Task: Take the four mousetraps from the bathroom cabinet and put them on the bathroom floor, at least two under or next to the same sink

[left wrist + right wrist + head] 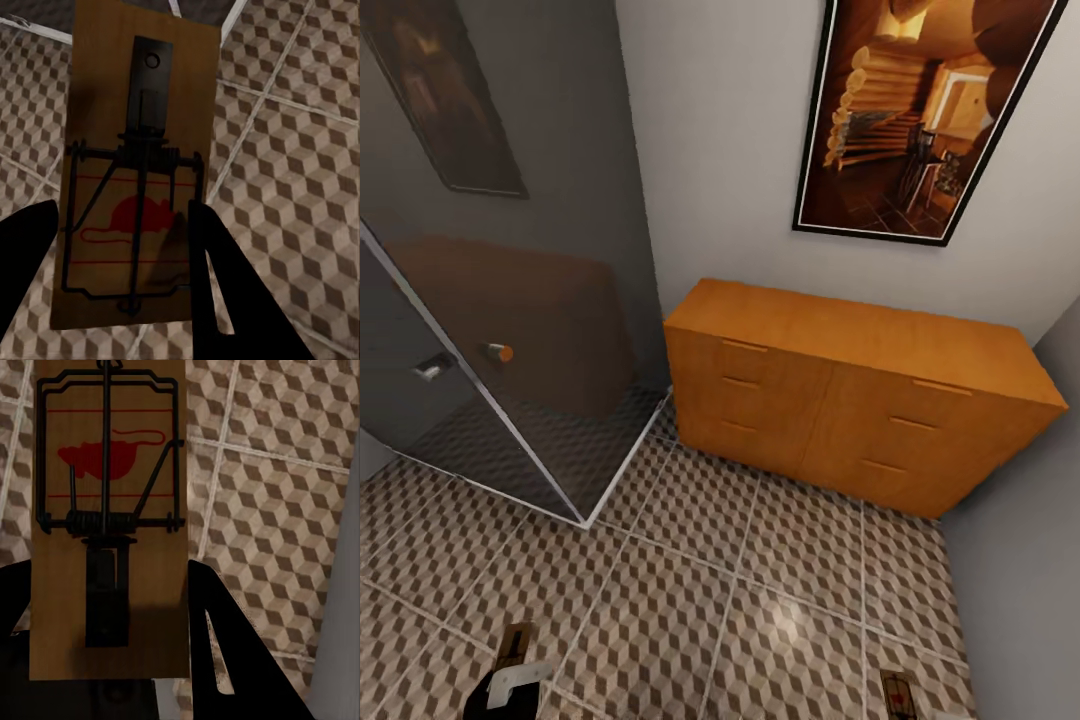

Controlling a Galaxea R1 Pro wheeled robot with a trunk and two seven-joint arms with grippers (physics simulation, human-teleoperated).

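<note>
Holding left: left fingers (120, 292) flank a trap (135, 172), red mouse print, no writing.
Holding right: right fingers (112, 637) flank another trap (109, 517), same print.
Floor (760, 580): no traps in view.
Cabinet (850, 400): drawers closed.

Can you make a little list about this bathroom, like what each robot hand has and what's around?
left gripper: around a mousetrap, fingers either side
right gripper: around another mousetrap
cabinet: orange-brown, six drawers, all shut
floor: cube-pattern tiles
wall picture: log interior, above the cabinet
shower panel: dark glass, beside the cabinet
</note>
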